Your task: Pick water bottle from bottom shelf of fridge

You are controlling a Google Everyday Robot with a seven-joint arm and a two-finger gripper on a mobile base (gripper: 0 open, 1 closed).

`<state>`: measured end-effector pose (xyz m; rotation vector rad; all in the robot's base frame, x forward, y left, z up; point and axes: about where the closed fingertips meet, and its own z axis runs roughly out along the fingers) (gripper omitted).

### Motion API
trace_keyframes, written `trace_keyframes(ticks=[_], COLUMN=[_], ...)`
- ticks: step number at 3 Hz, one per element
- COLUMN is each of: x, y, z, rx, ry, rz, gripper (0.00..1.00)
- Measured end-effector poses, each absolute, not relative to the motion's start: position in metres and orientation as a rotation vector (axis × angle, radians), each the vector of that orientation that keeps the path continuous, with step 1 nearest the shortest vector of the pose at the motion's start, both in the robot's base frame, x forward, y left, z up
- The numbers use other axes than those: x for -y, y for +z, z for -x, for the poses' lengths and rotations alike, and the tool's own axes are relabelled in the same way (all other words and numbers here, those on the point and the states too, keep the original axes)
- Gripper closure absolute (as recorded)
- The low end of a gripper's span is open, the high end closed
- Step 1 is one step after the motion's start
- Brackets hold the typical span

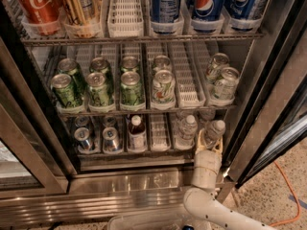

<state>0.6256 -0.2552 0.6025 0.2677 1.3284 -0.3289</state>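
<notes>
Touching water bottle (pixel 214 130), gripper (pixel 209 146) at bottom shelf (pixel 158 134)

Water bottle (pixel 212 132): clear, ribbed, white cap.
Gripper (pixel 209 146): cream-white, just below the bottle at the right end of the bottom shelf (pixel 158 131), whose trays are white and slotted.
Fridge (pixel 120 195): shiny ribbed steel base.
Green cans (pixel 98 87), silver cans (pixel 84 138), red can (pixel 38 6), blue cans (pixel 206 4).
Cable (pixel 288 190): orange.

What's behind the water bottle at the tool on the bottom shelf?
The tool sits at the base of the water bottle, bottom shelf front right. Behind it, part of what looks like another clear bottle shows; the lane's back is covered by the rack above.
</notes>
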Motion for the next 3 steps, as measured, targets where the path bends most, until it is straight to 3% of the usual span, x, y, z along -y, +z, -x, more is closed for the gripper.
trace_keyframes(ticks=[3], x=[0.247], y=[0.615], z=[-0.615], rx=[-1.315], ry=[-0.285], rz=[-0.263], gripper=[1.00])
